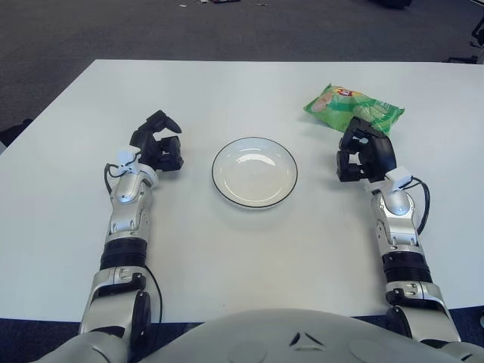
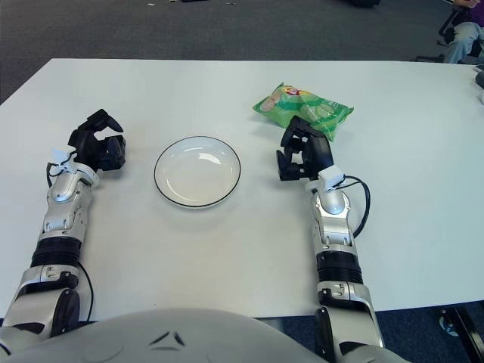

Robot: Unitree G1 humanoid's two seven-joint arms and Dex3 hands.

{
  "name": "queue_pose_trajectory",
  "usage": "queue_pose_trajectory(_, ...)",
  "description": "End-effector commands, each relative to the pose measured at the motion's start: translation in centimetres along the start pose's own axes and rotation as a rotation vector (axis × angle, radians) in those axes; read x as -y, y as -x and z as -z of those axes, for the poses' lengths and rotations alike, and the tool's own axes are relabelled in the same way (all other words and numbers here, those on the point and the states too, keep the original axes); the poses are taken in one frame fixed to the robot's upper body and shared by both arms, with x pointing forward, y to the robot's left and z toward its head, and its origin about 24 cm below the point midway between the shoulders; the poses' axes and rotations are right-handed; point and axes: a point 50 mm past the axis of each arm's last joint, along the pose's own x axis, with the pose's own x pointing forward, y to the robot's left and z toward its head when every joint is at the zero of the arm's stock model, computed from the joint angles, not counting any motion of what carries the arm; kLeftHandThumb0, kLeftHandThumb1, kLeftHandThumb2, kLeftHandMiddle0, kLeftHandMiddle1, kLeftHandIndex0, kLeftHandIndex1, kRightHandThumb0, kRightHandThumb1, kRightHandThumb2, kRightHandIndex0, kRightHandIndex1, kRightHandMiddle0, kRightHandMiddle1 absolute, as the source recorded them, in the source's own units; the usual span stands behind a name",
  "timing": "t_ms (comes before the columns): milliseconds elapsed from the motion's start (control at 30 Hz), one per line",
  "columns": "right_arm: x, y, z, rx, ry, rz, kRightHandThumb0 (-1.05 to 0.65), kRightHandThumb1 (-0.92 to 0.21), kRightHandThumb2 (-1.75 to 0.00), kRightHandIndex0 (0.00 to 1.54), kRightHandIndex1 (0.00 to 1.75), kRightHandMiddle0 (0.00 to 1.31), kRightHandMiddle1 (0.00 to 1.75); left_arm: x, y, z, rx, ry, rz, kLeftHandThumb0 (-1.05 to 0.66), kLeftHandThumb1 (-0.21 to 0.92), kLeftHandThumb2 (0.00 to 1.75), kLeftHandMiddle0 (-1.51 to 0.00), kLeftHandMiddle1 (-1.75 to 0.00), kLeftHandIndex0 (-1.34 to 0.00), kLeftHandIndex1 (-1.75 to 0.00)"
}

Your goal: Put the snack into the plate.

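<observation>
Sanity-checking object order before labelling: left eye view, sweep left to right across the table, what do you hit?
left hand → plate → then the snack bag and the right hand, which overlap in x, so their order is unclear.

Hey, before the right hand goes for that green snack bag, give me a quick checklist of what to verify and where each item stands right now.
1. Snack bag lies flat on the table, whole and in view: ok.
2. Right hand close to the bag: ok, it shows just on the near side of it.
3. Right hand empty, fingers not closed on anything: ok.
4. Fingers actually touching the bag: cannot tell.
5. Plate empty, with nothing lying between it and the bag: ok.
6. Left hand out of the way: ok, it shows left of the plate, holding nothing.
</observation>
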Motion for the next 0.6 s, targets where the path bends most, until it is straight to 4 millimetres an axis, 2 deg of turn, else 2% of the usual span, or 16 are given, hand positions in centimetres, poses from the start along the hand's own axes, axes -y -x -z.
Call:
queue_pose_trajectory(0, -0.63, 4.94, 4.57, -0.223, -0.054, 0.034, -0.52, -0.21, -1.44, 1.21, 1.75, 0.70, 1.75, 0.28, 4.28, 5.12, -0.210, 0.071, -0.058, -0.52, 0.23, 1.43, -1.32, -1.75, -0.69, -1.75)
queue_pose_trajectory(133, -0.47, 4.98, 4.30, -0.153, 0.058, 0.066, -0.50, -0.26, -1.39, 1.15, 1.75, 0.66, 1.75, 0.32, 4.26, 5.10, -0.205, 0.068, -0.054, -0.52, 0.22, 1.43, -1.32, -1.75, -0.69, -1.75)
queue_pose_trajectory(200, -0.57, 5.14, 4.09, -0.113, 0.176, 0.092, -0.49, -0.31, -1.33, 1.11, 1.75, 0.62, 1.75, 0.36, 4.24, 5.09, -0.202, 0.070, -0.051, -0.52, 0.22, 1.43, -1.32, -1.75, -0.69, -1.75)
queue_pose_trajectory(300, -0.89, 5.32, 3.92, -0.073, 0.273, 0.112, -0.44, -0.45, -1.15, 0.95, 1.75, 0.51, 1.75, 0.37, 4.24, 5.08, -0.200, 0.072, -0.049, -0.52, 0.22, 1.43, -1.32, -1.75, -0.69, -1.75)
queue_pose_trajectory(467, -0.95, 5.29, 3.94, -0.037, 0.361, 0.129, -0.42, -0.53, -1.04, 0.85, 1.75, 0.44, 1.75, 0.45, 4.22, 5.09, -0.201, 0.073, -0.045, -0.52, 0.22, 1.43, -1.32, -1.75, -0.69, -1.75)
queue_pose_trajectory(500, -0.98, 5.30, 3.94, -0.028, 0.380, 0.133, -0.41, -0.54, -1.03, 0.84, 1.75, 0.44, 1.75, 0.44, 4.23, 5.09, -0.201, 0.074, -0.045, -0.52, 0.22, 1.43, -1.32, -1.75, -0.69, -1.75)
queue_pose_trajectory(567, -1.00, 5.28, 3.92, -0.016, 0.408, 0.140, -0.18, -0.42, -1.19, 0.72, 1.73, 0.38, 1.75, 0.47, 4.19, 5.08, -0.202, 0.075, -0.045, -0.52, 0.22, 1.43, -1.32, -1.75, -0.69, -1.75)
